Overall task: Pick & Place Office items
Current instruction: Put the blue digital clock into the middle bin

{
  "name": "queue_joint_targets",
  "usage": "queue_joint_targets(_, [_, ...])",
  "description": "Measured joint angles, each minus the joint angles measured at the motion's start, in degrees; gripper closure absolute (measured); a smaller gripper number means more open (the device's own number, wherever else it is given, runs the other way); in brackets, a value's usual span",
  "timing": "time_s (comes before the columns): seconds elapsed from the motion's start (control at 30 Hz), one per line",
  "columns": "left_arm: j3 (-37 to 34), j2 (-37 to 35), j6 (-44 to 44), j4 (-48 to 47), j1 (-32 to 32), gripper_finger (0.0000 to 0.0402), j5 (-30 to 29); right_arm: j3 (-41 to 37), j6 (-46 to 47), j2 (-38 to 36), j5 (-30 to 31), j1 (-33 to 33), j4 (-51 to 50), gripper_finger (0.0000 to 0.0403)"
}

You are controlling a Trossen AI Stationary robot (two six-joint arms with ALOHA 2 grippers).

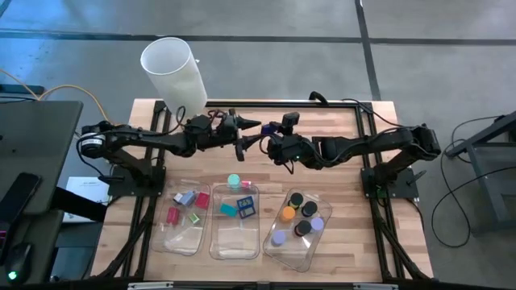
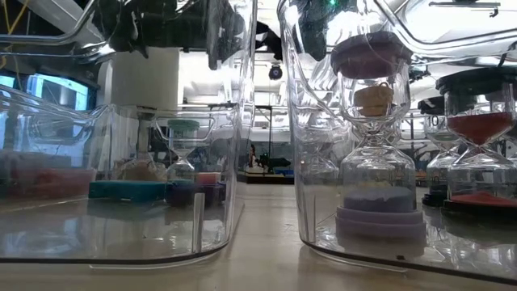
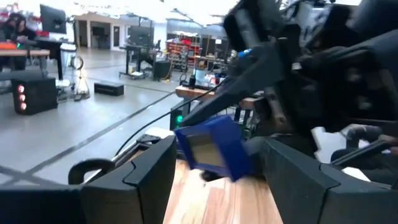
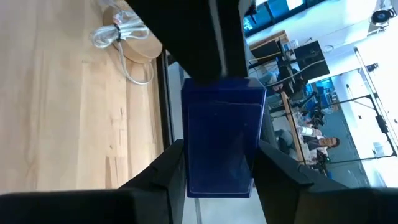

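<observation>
A dark blue block hangs high above the middle of the table, where my two grippers meet tip to tip. My right gripper comes from the table's right and is shut on the block. My left gripper comes from the left and is open, one finger on each side of the blue block; a gap shows at one finger. The other office items lie in three clear trays: red and pink pieces, teal and blue blocks, round caps. My right gripper pinches the blue block between its two fingers, on two opposite sides. The fingers reach in about level from the table's right. The block is lifted clear of the table, and its far end points at my left gripper.
A tall white cylinder stands at the far left corner. The three clear trays sit side by side along the near edge. A coiled white cord lies on the wood. A black frame rims the table.
</observation>
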Motion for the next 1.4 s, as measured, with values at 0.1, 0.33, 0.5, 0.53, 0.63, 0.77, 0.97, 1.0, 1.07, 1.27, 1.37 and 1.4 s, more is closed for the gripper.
queue_joint_targets(0.1, [0.04, 0.67, -1.92, 0.62, 0.8, 0.0178, 0.87, 0.0, -0.04, 0.0, -0.11, 0.01, 0.22, 0.0266])
queue_joint_targets(0.33, [0.04, 0.75, -2.96, 0.8, 0.83, 0.0178, 2.26, 0.0, -0.04, -0.02, -1.0, -0.45, 0.28, 0.0266])
queue_joint_targets(0.5, [0.5, 0.75, -4.21, 0.43, 0.83, 0.0178, 1.49, 0.0, -1.41, -0.02, -1.06, -0.45, 1.31, 0.0266])
queue_joint_targets(0.53, [0.67, 0.75, -4.3, 0.39, 0.83, 0.0178, 1.37, 0.0, -1.58, -0.02, -1.06, -0.45, 1.63, 0.0266])
queue_joint_targets(0.63, [0.81, 0.75, -4.32, 0.21, 0.83, 0.0178, 1.36, 0.0, -2.32, -0.02, -1.04, -0.45, 2.32, 0.0266])
queue_joint_targets(0.77, [0.83, 1.23, -4.32, -0.06, 0.83, 0.0181, 1.34, 0.04, -4.59, 1.48, -0.96, -0.36, 4.67, 0.0266])
queue_joint_targets(0.97, [0.92, 2.59, -4.29, -0.37, 0.86, 0.0202, -0.08, 0.02, -9.38, 5.13, 1.17, -0.34, 7.36, 0.0266])
queue_joint_targets(1.0, [0.94, 2.57, -4.29, -0.1, 0.86, 0.0206, -0.18, 0.03, -9.63, 5.5, 2.1, -0.34, 7.95, 0.0266])
queue_joint_targets(1.07, [0.94, 2.57, -4.22, -0.08, 0.86, 0.0212, -0.23, 0.04, -9.09, 5.64, 3.96, -0.3, 8.15, 0.0266])
queue_joint_targets(1.27, [0.96, 2.57, -3.18, -0.6, 0.86, 0.0228, -0.13, 0.04, -9.08, 5.64, 5.31, -0.34, 8.55, 0.0266])
queue_joint_targets(1.37, [0.98, 2.55, -3.18, -1.55, 0.84, 0.0238, -0.49, 0.04, -9.22, 5.64, 5.11, -0.33, 8.96, 0.0266])
queue_joint_targets(1.4, [0.98, 2.55, -3.18, -1.98, 0.83, 0.0242, -0.91, 0.04, -9.22, 5.64, 5.14, -0.34, 8.91, 0.0266])
